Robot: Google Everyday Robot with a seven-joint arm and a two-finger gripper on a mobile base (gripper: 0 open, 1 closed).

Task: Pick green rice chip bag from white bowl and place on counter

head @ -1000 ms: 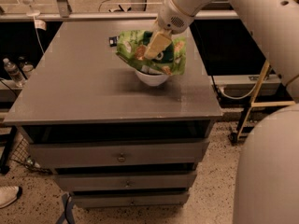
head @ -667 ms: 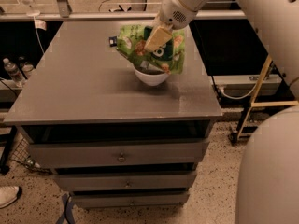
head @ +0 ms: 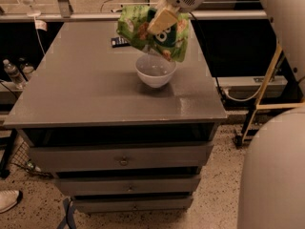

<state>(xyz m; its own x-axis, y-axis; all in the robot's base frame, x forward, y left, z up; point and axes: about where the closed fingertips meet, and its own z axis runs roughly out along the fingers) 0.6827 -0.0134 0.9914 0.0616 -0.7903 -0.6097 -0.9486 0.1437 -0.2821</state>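
While the green rice chip bag [head: 174,42] hangs just above the empty white bowl [head: 156,71], toward the far edge of the counter [head: 81,85], our gripper [head: 162,21] is clamped on its upper part. We judge the lift done. Next comes carrying it over bare counter, clear of the bowl and the small black remote-like object [head: 120,41], then lowering and letting go.

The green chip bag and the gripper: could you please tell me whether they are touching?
Touching. The camera view shows the gripper closed on the green chip bag, which hangs in the air above the white bowl on the counter.
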